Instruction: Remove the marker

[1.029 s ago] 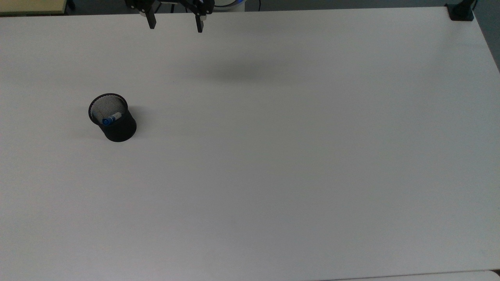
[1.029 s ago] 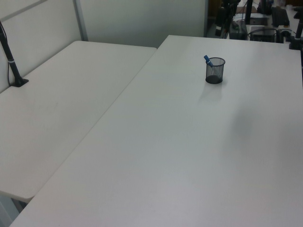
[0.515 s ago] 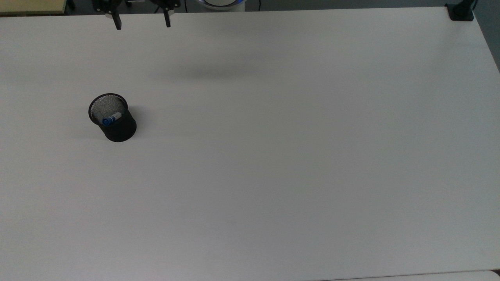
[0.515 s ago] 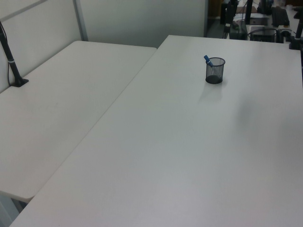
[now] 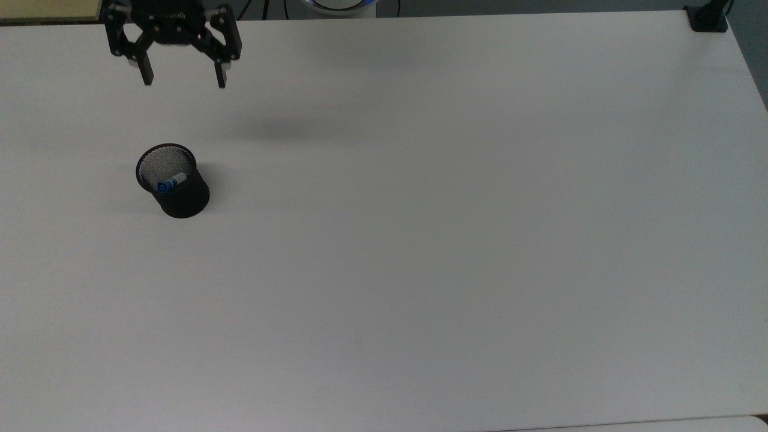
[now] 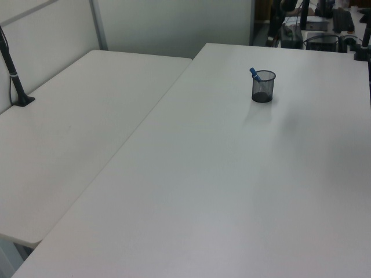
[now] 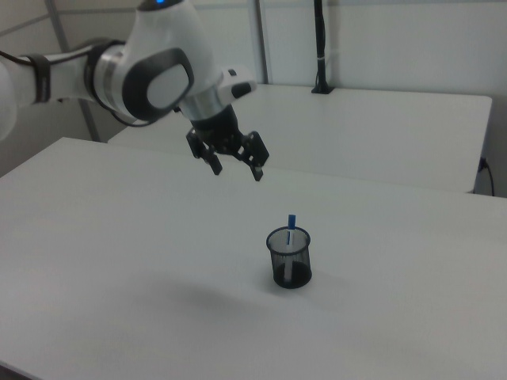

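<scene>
The marker stands tilted inside a black mesh cup at the top view's left; its blue cap sticks up above the rim. The left view has the marker leaning on the rim of the cup at the far end of the table. My gripper hangs open and empty in the air, above the cup in the top view. In the right view the gripper is high above the table, up and to the left of the cup.
The white table carries the cup alone. A black clamp post stands at the top view's top right corner. A second white table adjoins on the left view's left, with a black post on it.
The gripper has moved to the top view's left and come lower in the picture, toward the cup. It stays open. Cup and marker have not moved.
</scene>
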